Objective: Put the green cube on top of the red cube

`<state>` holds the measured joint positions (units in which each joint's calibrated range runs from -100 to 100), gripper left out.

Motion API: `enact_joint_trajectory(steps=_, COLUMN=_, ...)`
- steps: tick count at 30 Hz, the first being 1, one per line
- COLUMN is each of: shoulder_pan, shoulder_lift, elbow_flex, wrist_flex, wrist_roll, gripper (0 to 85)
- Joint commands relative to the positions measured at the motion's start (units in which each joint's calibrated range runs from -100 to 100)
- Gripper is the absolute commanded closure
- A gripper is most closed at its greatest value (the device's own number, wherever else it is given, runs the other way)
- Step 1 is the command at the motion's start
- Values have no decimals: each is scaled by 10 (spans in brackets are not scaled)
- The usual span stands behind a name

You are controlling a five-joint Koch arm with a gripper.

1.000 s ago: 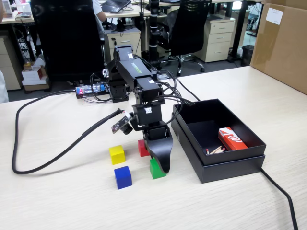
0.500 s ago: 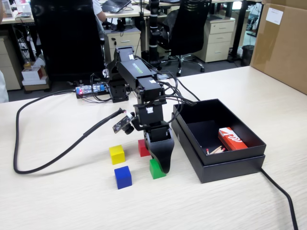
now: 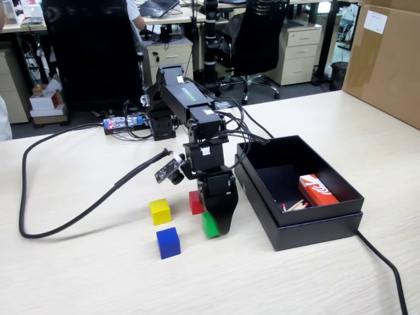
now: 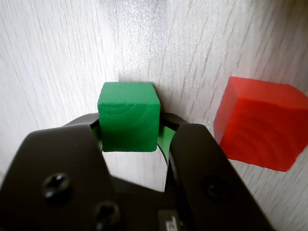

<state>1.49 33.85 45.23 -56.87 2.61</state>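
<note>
The green cube (image 4: 129, 115) is clamped between the black jaws of my gripper (image 4: 129, 129), which is shut on its two sides. In the fixed view the green cube (image 3: 209, 225) hangs just above the table, half hidden behind the gripper (image 3: 215, 224). The red cube (image 3: 195, 202) rests on the table right behind it, partly covered by the gripper body. In the wrist view the red cube (image 4: 260, 122) lies to the right of the held cube, a small gap apart.
A yellow cube (image 3: 160, 211) and a blue cube (image 3: 168, 242) sit left of the gripper. An open black box (image 3: 308, 226) holding a red-orange carton (image 3: 317, 189) stands close on the right. A black cable (image 3: 65, 223) curves across the left table.
The gripper has risen slightly and shifted a little left toward the red cube, carrying the green cube off the table with it.
</note>
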Motion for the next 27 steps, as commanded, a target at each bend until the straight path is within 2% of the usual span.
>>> enact_joint_trajectory(steps=1, shoulder_pan=0, shoulder_lift=-9, elbow_flex=49, wrist_flex=-2, wrist_roll=1, gripper=846)
enact_joint_trajectory(steps=5, shoulder_pan=-1, shoulder_lift=-80, elbow_flex=56, wrist_flex=-2, wrist_roll=9, gripper=846)
enact_joint_trajectory(steps=8, shoulder_pan=-3, shoulder_lift=-200, elbow_flex=36, wrist_flex=-4, wrist_roll=14, gripper=846)
enact_joint_trajectory(steps=16, shoulder_pan=-5, shoulder_lift=-407, elbow_flex=-113, wrist_flex=-5, wrist_roll=17, gripper=846)
enact_joint_trajectory(steps=27, shoulder_pan=0, shoulder_lift=-499, elbow_flex=-305, wrist_flex=-4, wrist_roll=26, gripper=846)
